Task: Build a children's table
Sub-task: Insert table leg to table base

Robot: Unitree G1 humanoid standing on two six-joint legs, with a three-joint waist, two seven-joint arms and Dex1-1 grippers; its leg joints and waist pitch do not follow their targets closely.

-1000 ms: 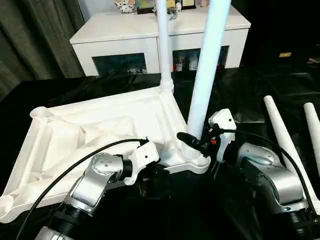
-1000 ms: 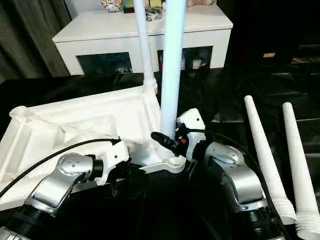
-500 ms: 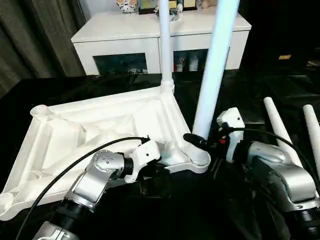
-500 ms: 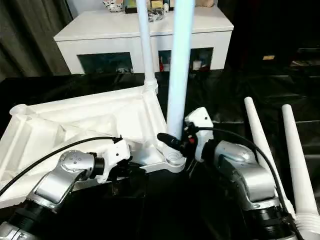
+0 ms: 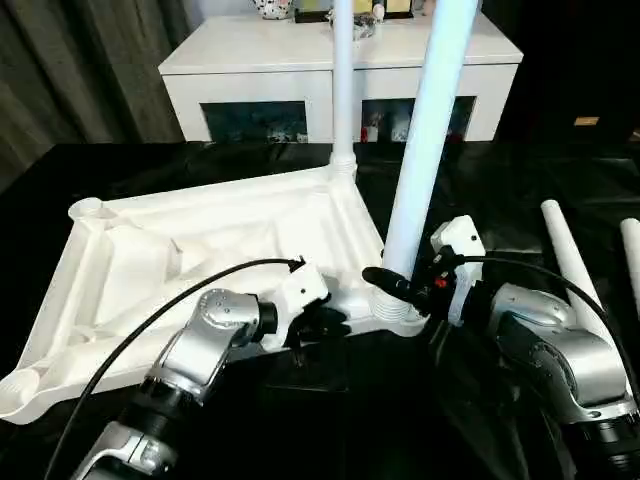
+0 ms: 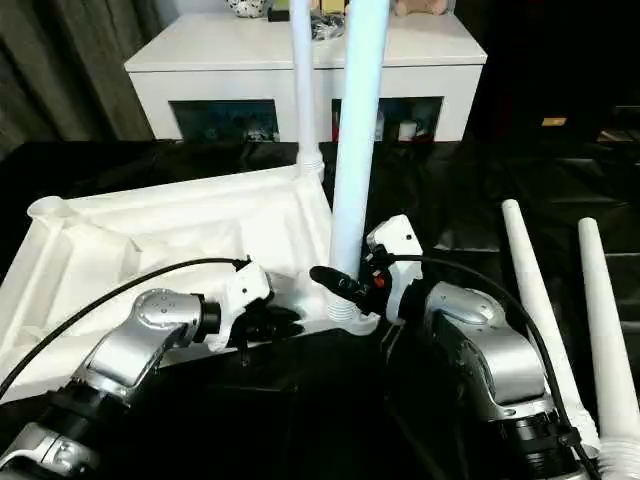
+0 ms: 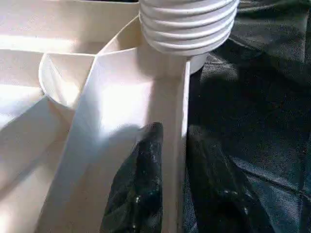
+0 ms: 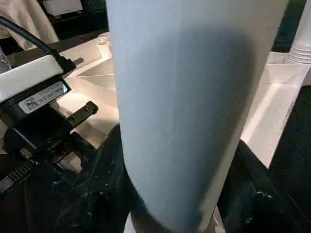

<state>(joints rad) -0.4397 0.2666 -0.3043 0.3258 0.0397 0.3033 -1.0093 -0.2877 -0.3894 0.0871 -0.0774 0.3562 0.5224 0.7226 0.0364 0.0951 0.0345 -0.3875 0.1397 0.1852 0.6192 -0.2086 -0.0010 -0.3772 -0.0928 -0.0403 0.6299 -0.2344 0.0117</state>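
Two round white plastic legs (image 5: pixel 343 90) stand on the upturned white tabletop (image 5: pixel 180 260); my right claw (image 5: pixel 400 288) grips the nearer leg (image 5: pixel 425 130), my left claw (image 7: pixel 172 194) straddles the rim, steadying it.

White cabinet (image 5: pixel 340 62) at the far side, flat white top, dark glass doors (image 5: pixel 255 121) below with small coloured items behind them, too small to identify. Small ornaments (image 5: pixel 272 8) sit on the cabinet top at the back edge, cut off by the frame. Grey curtain (image 5: pixel 80 70) hangs to the cabinet's left. Glossy black sheet (image 5: pixel 520 190) covers the work surface, wrinkled and reflective.
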